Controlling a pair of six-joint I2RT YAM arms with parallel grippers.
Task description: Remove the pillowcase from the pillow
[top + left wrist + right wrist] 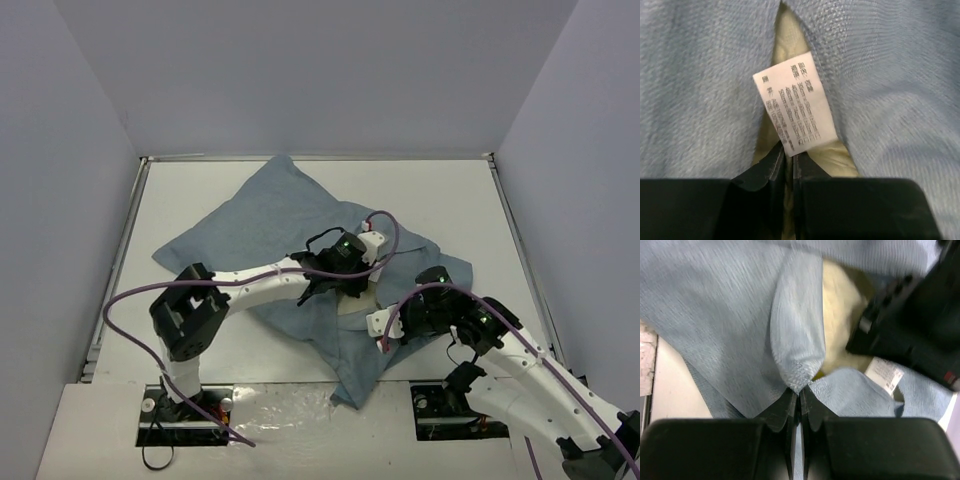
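Note:
The blue-grey pillowcase (pixel 260 225) lies rumpled across the middle of the table, its open end toward the arms. The cream pillow (pixel 352 308) shows in that opening. My left gripper (pixel 338 282) is at the opening. In the left wrist view it (pixel 790 155) is shut on cream pillow cloth (pixel 782 30) at the foot of a white printed label (pixel 795 107), with the pillowcase (pixel 700 90) on both sides. My right gripper (pixel 385 322) is shut on a pinched fold of pillowcase (pixel 795 340) at its tips (pixel 800 392). The pillow (pixel 837 310) and label (pixel 885 374) show beyond.
The white table (pixel 450 200) is boxed in by grey walls on the left, back and right. Purple cables (pixel 130 300) loop from both arms. The left gripper's black body (pixel 910 330) sits close to my right fingers, at the upper right of the right wrist view.

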